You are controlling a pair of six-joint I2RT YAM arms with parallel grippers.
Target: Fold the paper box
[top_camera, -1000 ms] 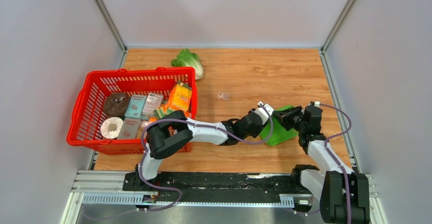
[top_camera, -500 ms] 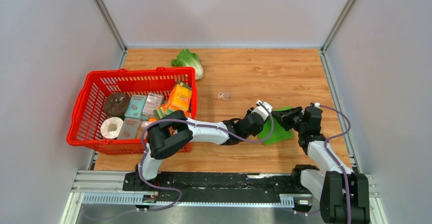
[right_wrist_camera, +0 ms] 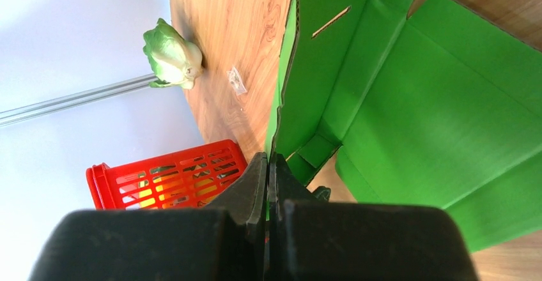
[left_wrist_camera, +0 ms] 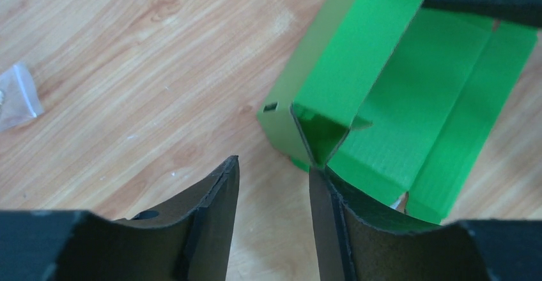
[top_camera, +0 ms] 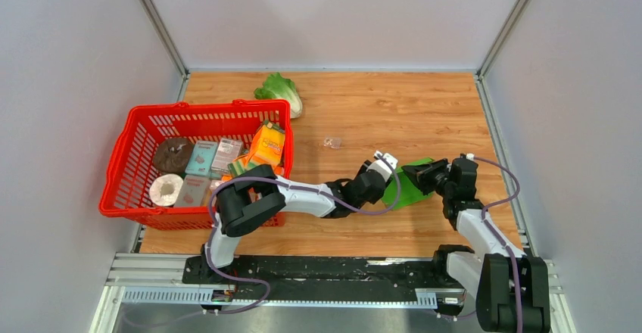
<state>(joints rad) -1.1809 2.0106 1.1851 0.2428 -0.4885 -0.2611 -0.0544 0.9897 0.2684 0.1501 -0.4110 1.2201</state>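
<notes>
Right gripper (right_wrist_camera: pixel 268 166): jaws pinched on 1 raised wall of the paper box (right_wrist_camera: pixel 409 102), likely to steady it. Left gripper (left_wrist_camera: pixel 273 168): jaws slightly parted, empty, just beside the folded corner. Box half-formed on table (top_camera: pixel 378 106), right of centre

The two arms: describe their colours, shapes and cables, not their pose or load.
Both arms alternate white tubular links with chunky black joint housings. The left arm and right arm each carry a thin lilac cable looping along the outside. The left gripper and right gripper have matte black, flat tapered fingers. No markings are visible.
</notes>
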